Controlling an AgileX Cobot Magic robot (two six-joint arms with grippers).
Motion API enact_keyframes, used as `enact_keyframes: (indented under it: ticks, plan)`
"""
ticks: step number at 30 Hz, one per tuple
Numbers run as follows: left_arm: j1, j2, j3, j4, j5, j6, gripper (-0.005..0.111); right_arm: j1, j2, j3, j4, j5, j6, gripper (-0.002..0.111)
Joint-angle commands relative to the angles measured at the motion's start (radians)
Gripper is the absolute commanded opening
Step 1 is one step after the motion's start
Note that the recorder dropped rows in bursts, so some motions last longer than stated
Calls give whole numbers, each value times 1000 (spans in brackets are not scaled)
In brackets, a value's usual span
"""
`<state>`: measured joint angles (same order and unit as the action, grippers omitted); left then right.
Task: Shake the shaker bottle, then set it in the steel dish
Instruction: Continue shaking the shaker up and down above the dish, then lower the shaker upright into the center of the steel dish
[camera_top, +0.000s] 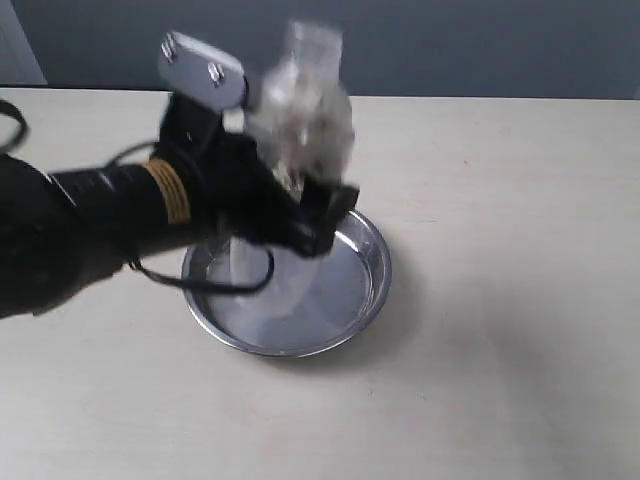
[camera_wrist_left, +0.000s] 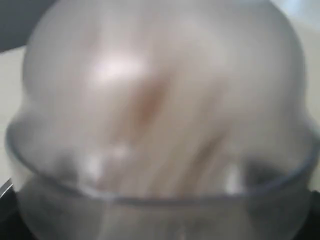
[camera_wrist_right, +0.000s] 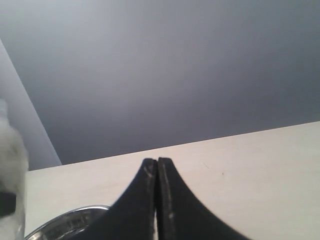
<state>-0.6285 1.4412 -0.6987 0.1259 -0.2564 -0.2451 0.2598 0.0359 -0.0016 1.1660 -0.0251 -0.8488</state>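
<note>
The shaker bottle (camera_top: 300, 115) is held in the air above the steel dish (camera_top: 365, 285), blurred by motion, cap upward. My left gripper (camera_top: 290, 195) is shut on its lower body. In the left wrist view the bottle's frosted dome (camera_wrist_left: 160, 100) fills the frame, with a brown smear of granules inside; the fingers show dark at the bottom corners. The steel dish sits on the table under the bottle. My right gripper (camera_wrist_right: 157, 162) is shut and empty, with the dish rim (camera_wrist_right: 65, 220) and the bottle (camera_wrist_right: 11, 185) at the frame's edge.
A pale table (camera_top: 500, 200) stretches to the right and front of the dish. A dark grey wall (camera_top: 450, 45) runs along the table's far edge. The left arm's black body and cable (camera_top: 100, 215) lie over the table's left side.
</note>
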Motion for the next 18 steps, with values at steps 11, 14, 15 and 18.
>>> enact_keyframes:
  ticks: [11, 14, 15, 18]
  plan:
    - [3, -22, 42, 16, -152, -5, 0, -3, -2, 2, -1, -10, -4, -1]
    - [-15, -112, 20, 29, -328, -5, 0, -3, -2, 2, -1, -12, -4, -1]
    - [-15, -113, 26, 18, -313, -5, 0, -3, -2, 2, -1, -12, -4, -1]
    - [-15, -41, 85, 4, -264, -5, 0, -3, -2, 2, -1, -12, -4, -1]
